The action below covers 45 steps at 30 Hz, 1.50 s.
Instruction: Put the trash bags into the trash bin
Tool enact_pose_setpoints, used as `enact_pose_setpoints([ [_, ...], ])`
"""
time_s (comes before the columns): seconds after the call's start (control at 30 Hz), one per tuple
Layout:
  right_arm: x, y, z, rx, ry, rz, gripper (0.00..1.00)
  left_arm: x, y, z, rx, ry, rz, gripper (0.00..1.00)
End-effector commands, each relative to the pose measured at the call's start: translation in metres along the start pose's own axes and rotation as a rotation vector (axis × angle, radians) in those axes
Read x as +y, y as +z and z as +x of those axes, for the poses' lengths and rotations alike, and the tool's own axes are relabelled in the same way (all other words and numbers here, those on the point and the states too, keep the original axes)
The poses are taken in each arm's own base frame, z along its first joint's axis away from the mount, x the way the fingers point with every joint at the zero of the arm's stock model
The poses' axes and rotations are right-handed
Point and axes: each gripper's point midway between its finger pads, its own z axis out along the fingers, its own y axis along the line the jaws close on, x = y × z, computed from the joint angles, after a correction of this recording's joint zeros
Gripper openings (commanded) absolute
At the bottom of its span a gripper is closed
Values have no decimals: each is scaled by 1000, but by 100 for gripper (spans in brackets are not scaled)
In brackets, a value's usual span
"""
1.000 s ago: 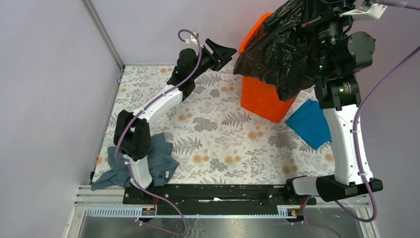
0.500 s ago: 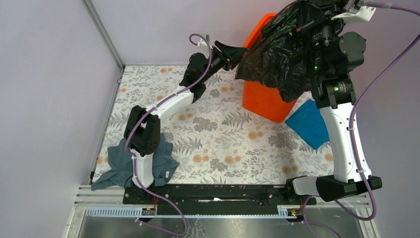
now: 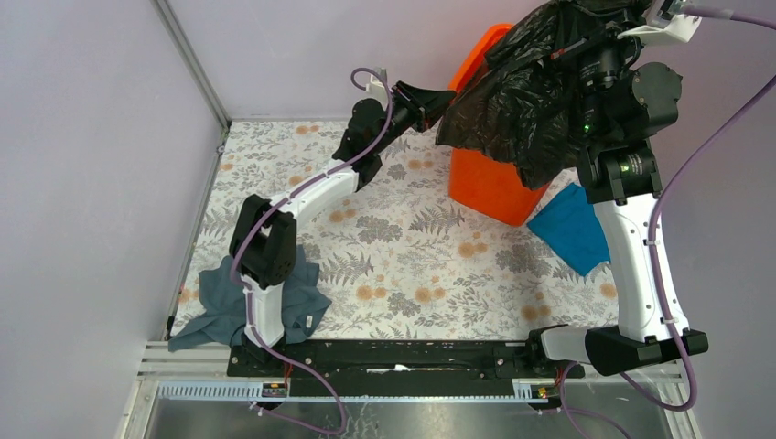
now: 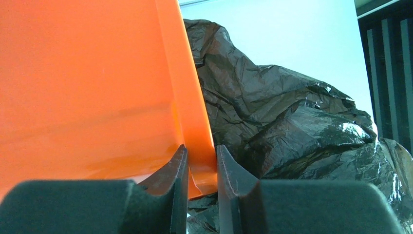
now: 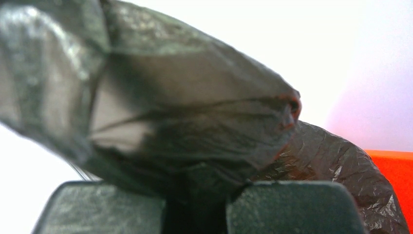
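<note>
The orange trash bin stands at the back right of the table, and the black trash bag drapes over its top and right side. My left gripper is shut on the bin's rim, one finger on each side of the orange wall. The bag shows just beyond it in the left wrist view. My right gripper is high above the bin and is shut on a bunch of the bag, which fills the right wrist view. The bin's orange edge shows at the right of that view.
A bright blue cloth lies on the table right of the bin, beside my right arm. A grey-blue cloth lies at the near left by my left arm's base. A metal frame post rises at the back left.
My left gripper has moved right from open air to the bin's rim and closed on it. My right gripper with the bag has stayed nearly still.
</note>
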Motion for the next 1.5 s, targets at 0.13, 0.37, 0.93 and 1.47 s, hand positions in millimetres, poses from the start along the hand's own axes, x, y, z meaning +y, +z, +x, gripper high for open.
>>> enact_pose_setpoints([
  [0.13,34,-5,-32,-50,91,-111,0,-93,-62,-4,-89,98,122,0],
  [0.37,86,-1,-71,-100,266,-307,0,-107,-132,14,-97,113,31,0],
  [0.93,129,37,-38,-149,659,-751,0,-94,-238,52,-112,94,-59,0],
  [1.47,76,29,110,332,461,-462,0,-82,-298,43,-84,662,-247,67],
])
